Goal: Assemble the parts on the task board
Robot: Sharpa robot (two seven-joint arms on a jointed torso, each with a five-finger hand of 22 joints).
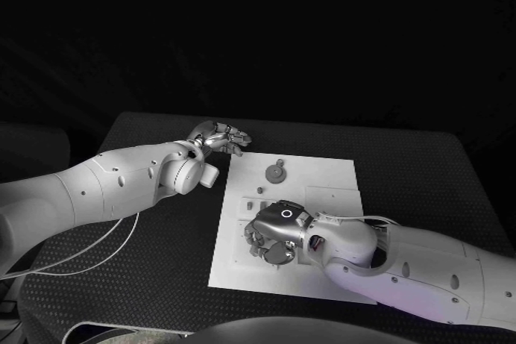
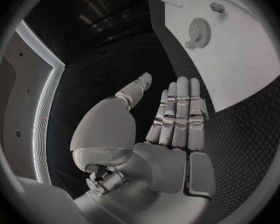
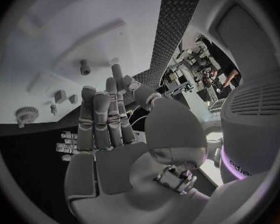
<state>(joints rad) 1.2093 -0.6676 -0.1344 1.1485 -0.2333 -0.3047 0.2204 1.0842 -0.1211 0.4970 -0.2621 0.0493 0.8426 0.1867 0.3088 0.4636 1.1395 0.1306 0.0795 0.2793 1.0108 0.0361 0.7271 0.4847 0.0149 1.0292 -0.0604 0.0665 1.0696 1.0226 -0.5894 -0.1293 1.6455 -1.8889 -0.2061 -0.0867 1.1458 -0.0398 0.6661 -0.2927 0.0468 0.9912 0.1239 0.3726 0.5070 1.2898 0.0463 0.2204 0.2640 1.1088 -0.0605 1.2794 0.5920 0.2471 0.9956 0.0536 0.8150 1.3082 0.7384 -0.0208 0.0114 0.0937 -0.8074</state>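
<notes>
Two hands are in the work area. The left hand (image 1: pixel 221 139) is held off the far left corner of the task board (image 1: pixel 328 172), over the dark bench (image 1: pixel 430 172). In the left wrist view its fingers (image 2: pixel 180 114) lie straight and close together, the thumb stands apart, and the palm is bare; it holds nothing.

The right hand (image 1: pixel 274 232) is over the middle of the task board, palm down, with its fingers pointing toward the board's left edge. In the right wrist view the fingers (image 3: pixel 102 119) are curled, with the thumb closed in against them, so this hand is closed, most likely on a small part. Whether its fingertips touch the board surface cannot be told from the head view.

A round geared part (image 1: pixel 277 172) lies flat on the far portion of the board, well apart from both hands; the left wrist view shows it as a toothed disc (image 2: pixel 199 32) on the white surface. A small peg-like part (image 1: pixel 260 189) stands between the gear and the right hand. Further small parts (image 1: pixel 250 206) lie just beside the right hand's far edge; their shapes are too small to tell, though they appear to be low blocks. A raised rectangular area (image 1: pixel 331 197) sits on the board to the right of the hand.
</notes>
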